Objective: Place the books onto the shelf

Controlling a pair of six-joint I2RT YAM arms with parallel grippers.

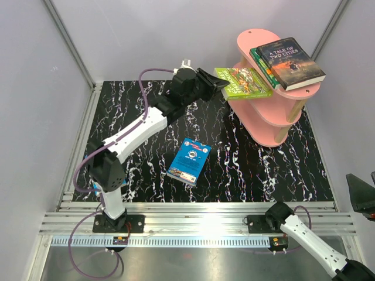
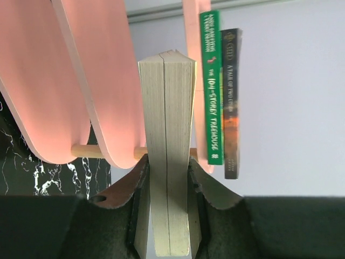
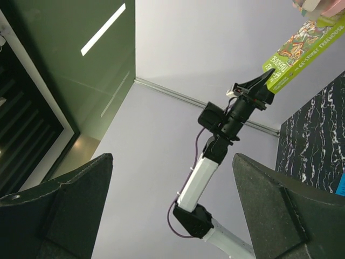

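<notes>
One green-yellow, cartoon-covered paperback (image 1: 245, 82) sits clamped in the left pincer (image 1: 222, 86) at the pink shelf (image 1: 275, 126); right pincer (image 3: 172, 157) gapes empty.

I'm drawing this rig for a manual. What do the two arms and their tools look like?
The left arm and right arm have white links, black joints and black base plates. A purple cable loops along the left arm. The left tool is black; the right tool has broad, dark wedge-shaped fingers.
</notes>
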